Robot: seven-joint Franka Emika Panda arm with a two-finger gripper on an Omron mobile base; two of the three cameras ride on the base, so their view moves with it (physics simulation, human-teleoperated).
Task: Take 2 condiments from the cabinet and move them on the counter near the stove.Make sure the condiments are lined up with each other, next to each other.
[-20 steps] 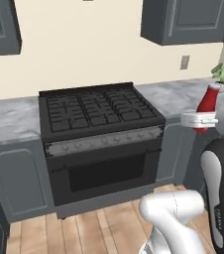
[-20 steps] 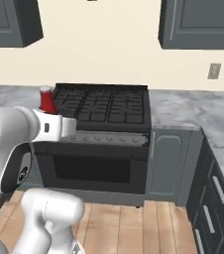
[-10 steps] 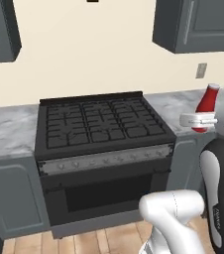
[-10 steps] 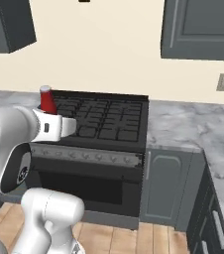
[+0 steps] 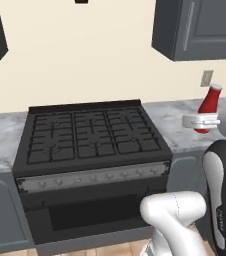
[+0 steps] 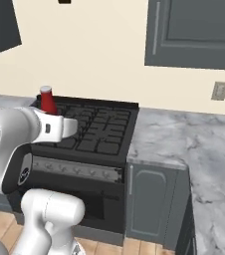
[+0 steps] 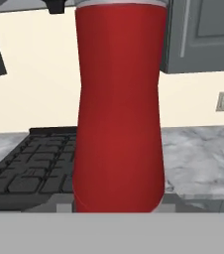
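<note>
- Whole scene shifted against the earlier frames: stove (image 5: 90, 145) now larger and lower in the left base view, wall cabinet (image 5: 200, 27) drawn in at upper right. Read as base travel, not as movement of the fixtures.
- Red squeeze bottle (image 5: 208, 106) unchanged relative to the hand throughout: carried along at the right edge of the left base view, at upper left of the right base view (image 6: 48, 99).
- Gripper (image 5: 201, 121) closed on the red squeeze bottle near its lower body; bottle upright, white cap on top, clear of the counter (image 6: 184, 144).
- In the hand view, bottle (image 7: 119, 109) at centre, stove grates at lower left, marble counter at lower right.
- Step in hand, as judged: transport of the first condiment toward the counter beside the stove.
- Next move calls for lowering onto bare marble just beside the stove, bottle kept vertical, room left alongside for the second condiment.
- Beige jar not yet fetched.
</note>
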